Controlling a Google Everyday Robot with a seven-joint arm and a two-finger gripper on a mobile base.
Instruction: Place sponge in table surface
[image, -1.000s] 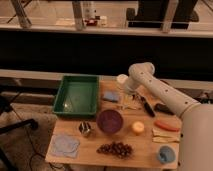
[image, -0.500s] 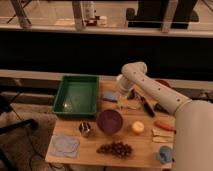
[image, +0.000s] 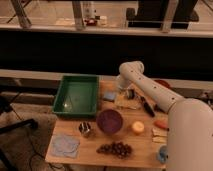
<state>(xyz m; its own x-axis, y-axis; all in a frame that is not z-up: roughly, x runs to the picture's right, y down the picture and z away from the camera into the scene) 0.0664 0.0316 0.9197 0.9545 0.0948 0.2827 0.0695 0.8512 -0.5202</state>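
The sponge (image: 109, 96), a small light-blue block, lies on the light wooden table surface (image: 135, 145) at the back, just right of the green tray. My gripper (image: 127, 93) hangs from the white arm's bent wrist (image: 131, 72), low over the table and just right of the sponge. I cannot tell whether it touches the sponge.
A green tray (image: 77, 95) sits at the back left. In front are a purple bowl (image: 110, 121), a metal cup (image: 85, 129), grapes (image: 115, 148), a blue-grey cloth (image: 65, 145) and a yellow fruit (image: 138, 128). A black-handled tool (image: 148, 107) lies to the right.
The arm's wrist and gripper have swung left toward the sponge, mostly between the first two frames. The sponge and other objects have not moved.
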